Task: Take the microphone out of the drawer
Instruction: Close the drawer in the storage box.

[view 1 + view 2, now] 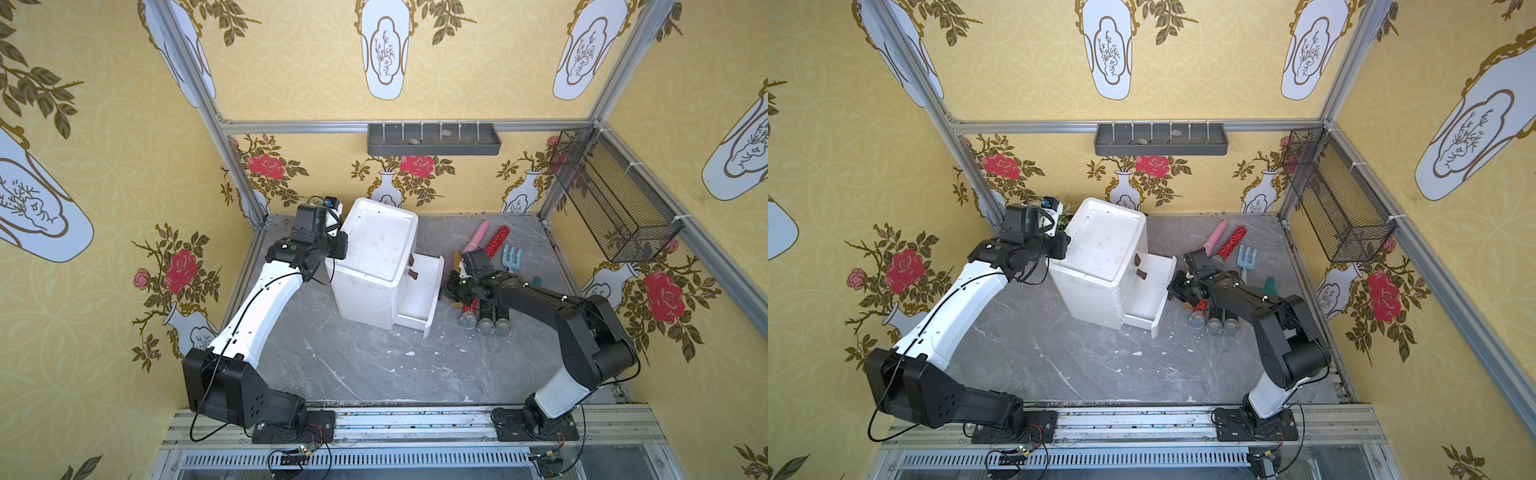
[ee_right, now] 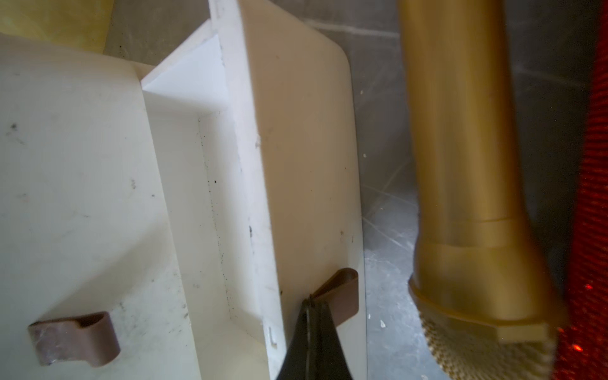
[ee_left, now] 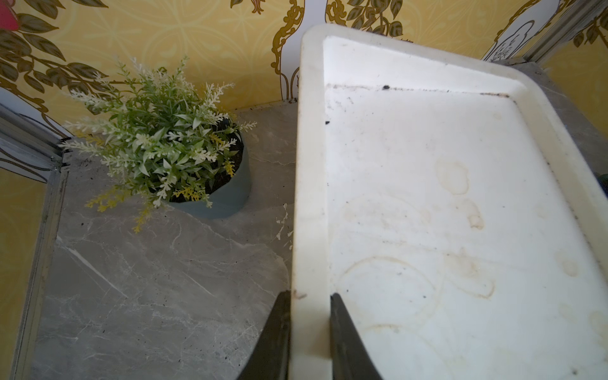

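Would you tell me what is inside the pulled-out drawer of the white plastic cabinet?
The open white plastic drawer shows only a bare, speckled floor; nothing lies there. Its rear part, under the white cabinet body, is hidden.

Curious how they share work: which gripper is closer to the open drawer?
Right. The right gripper pinches the brown handle on the drawer; the left gripper clamps the rim of the cabinet, on the far side.

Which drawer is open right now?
The lowest drawer, pulled out of the cabinet; the right gripper grips its handle. Those above are shut.
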`<act>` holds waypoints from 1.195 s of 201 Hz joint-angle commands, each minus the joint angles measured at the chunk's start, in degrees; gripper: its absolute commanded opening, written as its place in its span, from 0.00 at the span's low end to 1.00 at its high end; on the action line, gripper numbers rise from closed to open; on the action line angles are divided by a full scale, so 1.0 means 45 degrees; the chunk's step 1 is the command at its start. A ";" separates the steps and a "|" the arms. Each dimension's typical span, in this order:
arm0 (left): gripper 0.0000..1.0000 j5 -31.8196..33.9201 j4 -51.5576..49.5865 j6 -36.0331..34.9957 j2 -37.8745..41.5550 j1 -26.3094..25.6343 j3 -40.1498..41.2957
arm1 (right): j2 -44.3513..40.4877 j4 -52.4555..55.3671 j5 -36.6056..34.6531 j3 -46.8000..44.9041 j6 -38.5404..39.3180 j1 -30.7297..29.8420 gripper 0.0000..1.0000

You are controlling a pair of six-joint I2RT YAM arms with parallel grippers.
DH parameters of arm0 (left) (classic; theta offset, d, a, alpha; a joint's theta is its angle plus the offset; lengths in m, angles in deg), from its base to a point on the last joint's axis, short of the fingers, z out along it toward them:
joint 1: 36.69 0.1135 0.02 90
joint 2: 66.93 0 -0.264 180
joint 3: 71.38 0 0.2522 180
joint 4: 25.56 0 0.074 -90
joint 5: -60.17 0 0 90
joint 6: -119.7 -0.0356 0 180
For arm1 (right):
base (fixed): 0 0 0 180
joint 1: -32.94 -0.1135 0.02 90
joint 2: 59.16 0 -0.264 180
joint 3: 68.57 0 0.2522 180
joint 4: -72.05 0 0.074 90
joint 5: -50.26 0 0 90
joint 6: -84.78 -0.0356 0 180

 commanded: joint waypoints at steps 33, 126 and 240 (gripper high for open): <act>0.00 -0.0846 -0.1837 0.0135 -0.0311 -0.0119 0.0291 | 0.0992 -0.1286 0.0412 0.0594 -0.0448 -0.0467 0.00; 0.00 -0.0892 -0.1845 0.0149 -0.0296 -0.0134 0.0281 | 0.2790 -0.2580 0.1154 0.1833 -0.0974 -0.1085 0.00; 0.00 -0.0964 -0.1854 0.0134 -0.0341 -0.0145 0.0271 | 0.3776 -0.4174 0.2262 0.2135 -0.1659 -0.1368 0.00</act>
